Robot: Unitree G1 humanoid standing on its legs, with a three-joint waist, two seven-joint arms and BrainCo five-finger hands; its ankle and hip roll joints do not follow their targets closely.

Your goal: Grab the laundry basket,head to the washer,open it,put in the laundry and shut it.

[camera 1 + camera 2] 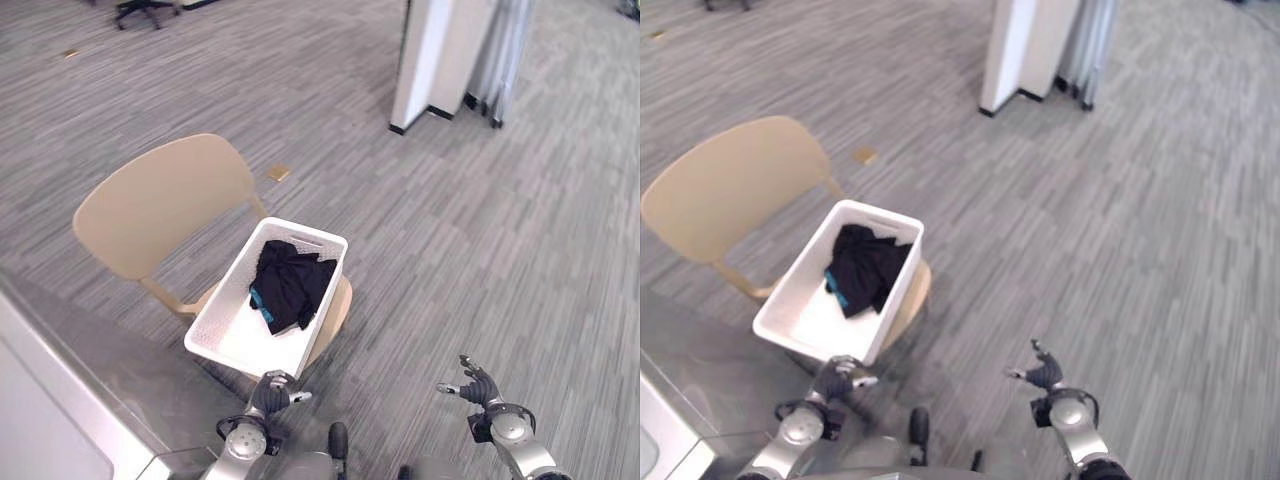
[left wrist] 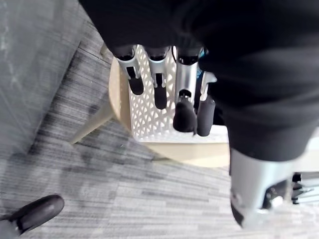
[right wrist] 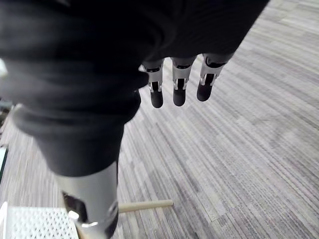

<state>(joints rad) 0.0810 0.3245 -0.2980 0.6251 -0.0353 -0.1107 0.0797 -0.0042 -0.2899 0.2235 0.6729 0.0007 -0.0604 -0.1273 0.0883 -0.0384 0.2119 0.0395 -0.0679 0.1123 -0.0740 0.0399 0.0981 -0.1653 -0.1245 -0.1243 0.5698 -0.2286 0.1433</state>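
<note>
Left hand (image 1: 272, 393): positioned low in the head views, just in front of the near end of the laundry basket (image 1: 235, 325). Fingers are loosely extended and hold nothing. In the left wrist view, the dark fingertips (image 2: 184, 117) hang before the basket's perforated white wall (image 2: 149, 112); contact between fingertips and wall cannot be determined.

Right hand (image 1: 478, 385): positioned over bare carpet (image 1: 500, 230), well apart from the basket. Fingers are spread and relaxed, holding nothing. The right wrist view shows the fingertips (image 3: 156, 98) above the grey striped carpet, with 1 tan chair leg (image 3: 145, 204) and a corner of the basket below.

Laundry basket: white, rectangular, with perforated walls. It rests on the seat of a tan chair (image 1: 165, 200), long axis running away from the robot. The chair's backrest stands to the basket's left.

Laundry (image 1: 290, 282): 1 dark garment with a small teal patch, lying in the far half of the basket. The near half of the basket floor is bare.

Surroundings: a white partition (image 1: 425, 60) stands on the carpet at the far side. A grey surface (image 1: 90, 370) occupies the lower left corner.
</note>
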